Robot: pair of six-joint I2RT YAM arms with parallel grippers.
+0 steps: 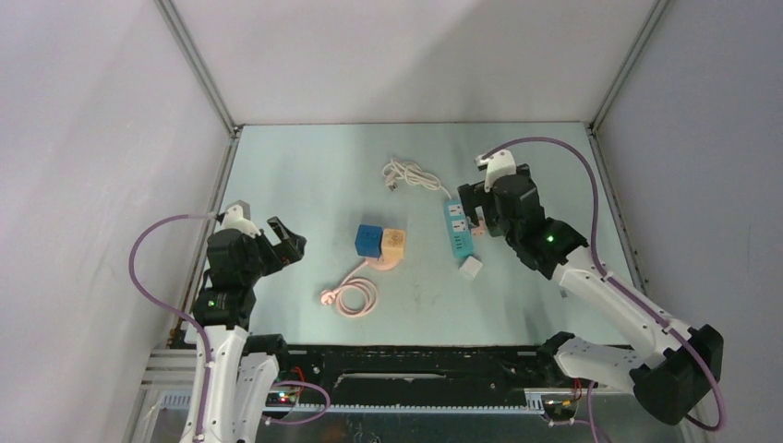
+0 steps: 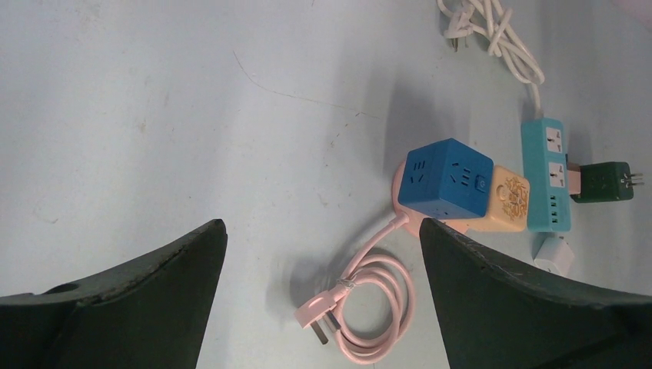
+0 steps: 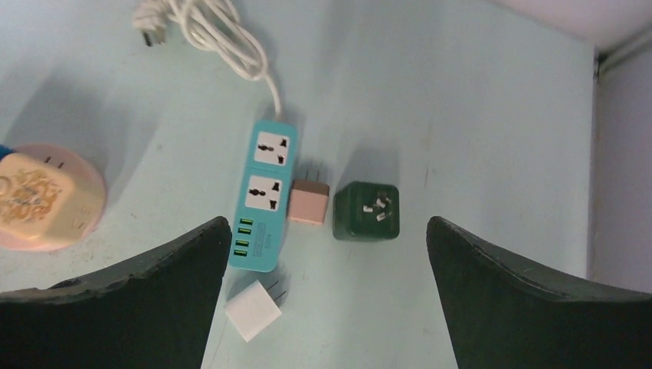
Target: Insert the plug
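Right tool (image 3: 325,222) hung jaws apart and empty over the dark green square plug (image 3: 367,211). Plug lay prongs-up on the pale worktop (image 3: 461,115) near the teal plastic power strip (image 3: 264,204), likely lined up for pickup. Left tool (image 2: 322,224) was also apart and empty.

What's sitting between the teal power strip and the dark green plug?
A small pink plug, right beside the teal power strip and apart from the dark green plug. Clearest in the right wrist view.
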